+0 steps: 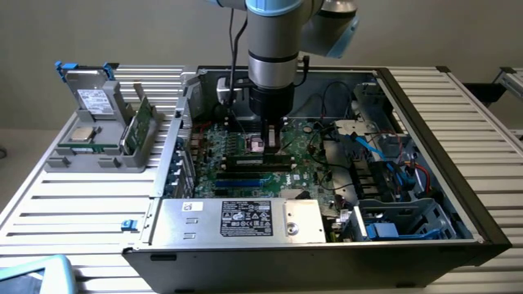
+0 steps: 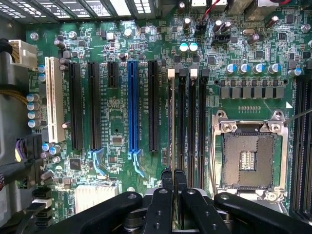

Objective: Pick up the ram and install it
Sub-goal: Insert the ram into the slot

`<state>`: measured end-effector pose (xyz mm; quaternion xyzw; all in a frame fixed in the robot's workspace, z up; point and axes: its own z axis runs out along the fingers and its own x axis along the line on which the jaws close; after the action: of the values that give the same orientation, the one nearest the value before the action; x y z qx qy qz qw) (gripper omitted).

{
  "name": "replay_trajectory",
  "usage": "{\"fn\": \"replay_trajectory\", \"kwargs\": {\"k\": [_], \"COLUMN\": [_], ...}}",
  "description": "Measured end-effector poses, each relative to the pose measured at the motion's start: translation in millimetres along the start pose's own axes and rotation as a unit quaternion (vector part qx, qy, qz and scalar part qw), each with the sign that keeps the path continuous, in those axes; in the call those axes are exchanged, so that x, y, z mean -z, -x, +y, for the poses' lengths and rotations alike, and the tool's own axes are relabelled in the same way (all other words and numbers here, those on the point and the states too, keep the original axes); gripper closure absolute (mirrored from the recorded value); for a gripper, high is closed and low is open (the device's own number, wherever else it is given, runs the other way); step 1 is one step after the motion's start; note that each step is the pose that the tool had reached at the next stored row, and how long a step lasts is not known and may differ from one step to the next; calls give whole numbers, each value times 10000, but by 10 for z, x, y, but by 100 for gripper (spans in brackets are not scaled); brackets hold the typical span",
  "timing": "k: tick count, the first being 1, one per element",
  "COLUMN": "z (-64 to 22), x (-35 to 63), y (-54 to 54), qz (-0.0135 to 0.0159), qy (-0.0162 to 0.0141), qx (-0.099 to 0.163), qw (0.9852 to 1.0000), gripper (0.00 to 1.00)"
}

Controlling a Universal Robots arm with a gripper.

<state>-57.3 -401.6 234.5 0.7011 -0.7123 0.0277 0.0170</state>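
The gripper (image 2: pixel 173 178) hangs inside the open computer case (image 1: pixel 457 184), low over the motherboard (image 2: pixel 117 131). Its two black fingers (image 2: pixel 167 183) are closed on the thin edge of the ram, which shows between them. In the wrist view the tips stand directly over the near end of the row of four memory slots (image 2: pixel 187 122), on the outermost slot of that row. Whether the tips touch the slot or hover just above it cannot be told. A paler line runs along that slot, and it is the edge of the ram.

The empty processor socket (image 2: pixel 248 158) lies just to one side of the fingers, and the blue expansion slot (image 2: pixel 132 107) lies on the other side.

The ram (image 1: pixel 141 125) is between the fingers, inside the case at the memory slots. It stands on edge at the outermost memory slot.

In the exterior view the black fingers hang in plain view below the arm's wrist, their tips reaching down to the memory slots. The wrist view cuts off the finger bases.
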Motion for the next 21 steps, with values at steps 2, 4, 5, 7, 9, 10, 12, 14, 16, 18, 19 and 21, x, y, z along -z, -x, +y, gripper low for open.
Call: {"fn": "replay_trajectory", "kwargs": {"k": [2, 4, 5, 7, 9, 10, 12, 14, 16, 18, 19, 21], "z": [2, 2, 2, 3, 3, 3, 3, 4, 5, 5, 6, 6], "x": [-7, -15, -17, -21, -27, -30, -34, -41, -45, -52, -55, -62], "y": [1, 1, 1, 1, 2, 2, 2, 2, 3, 3, 3, 4], "qz": [-1, 1, 3, 4, 4, 4, 5, 5, 5, 4, 5, 5], "qy": [-1, -1, 0, 0, 0, -1, 0, 0, 0, -1, 0, -1], "qx": [0, 0, 1, 0, 0, 0, 0, 0, 0, 0, 0, 0], "qw": [10000, 10000, 10000, 10000, 10000, 10000, 10000, 10000, 10000, 10000, 10000, 10000], "gripper": [87, 87, 87, 87, 87, 87, 87, 87, 87, 87, 87, 87]}}
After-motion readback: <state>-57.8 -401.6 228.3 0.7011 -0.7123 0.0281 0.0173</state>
